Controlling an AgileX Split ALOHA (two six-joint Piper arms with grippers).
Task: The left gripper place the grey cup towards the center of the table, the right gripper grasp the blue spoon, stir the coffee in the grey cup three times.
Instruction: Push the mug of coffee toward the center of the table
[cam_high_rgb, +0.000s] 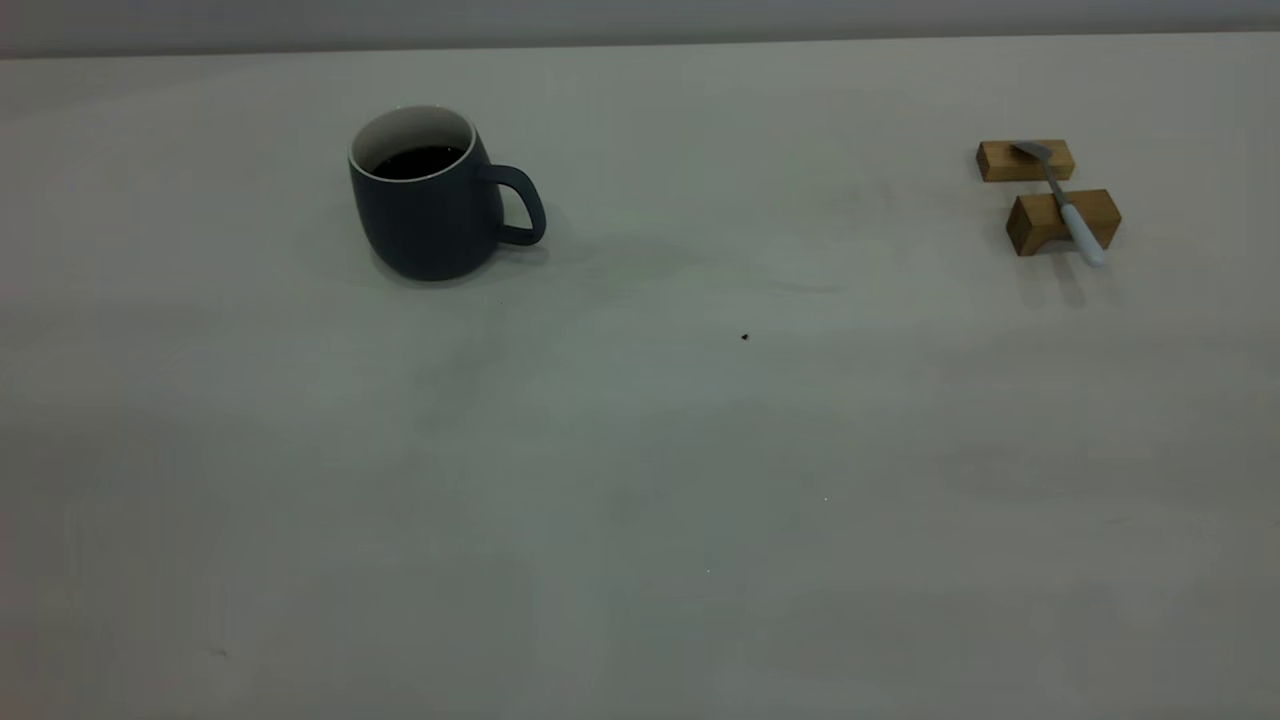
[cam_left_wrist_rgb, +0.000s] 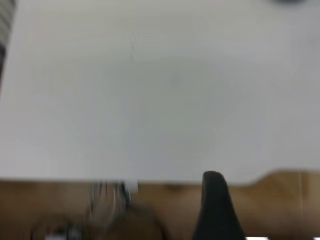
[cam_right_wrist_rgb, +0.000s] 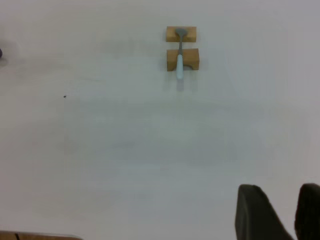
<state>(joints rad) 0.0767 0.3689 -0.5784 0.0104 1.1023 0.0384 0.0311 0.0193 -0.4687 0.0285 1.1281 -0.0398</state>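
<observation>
A grey cup (cam_high_rgb: 428, 195) stands upright on a pale off-white surface (cam_high_rgb: 640, 480). Its loop handle points toward the side where the spoon lies. The cup is white inside, with a thin white rim, and holds dark coffee (cam_high_rgb: 417, 161) whose surface sits well below the rim.

Well apart from the cup, across the surface on the handle's side, two small wooden blocks (cam_high_rgb: 1062, 220) lie close together, one just behind the other. A blue spoon (cam_high_rgb: 1063, 199) lies across both blocks: its grey metal bowl rests on the block farther from the camera, and its pale blue handle crosses the nearer block and juts past it over the surface. A tiny dark speck (cam_high_rgb: 745, 337) marks the surface between the cup and the blocks, nearer the camera than either.

Neither arm appears in the exterior view. In the left wrist view, one dark finger of the left gripper (cam_left_wrist_rgb: 216, 207) shows at the surface's edge, far from the cup; its fingers are open. In the right wrist view, the right gripper (cam_right_wrist_rgb: 282, 212) shows two dark fingers (cam_right_wrist_rgb: 257, 212) with a gap between them, parted and holding nothing, well back from the spoon and blocks.
</observation>
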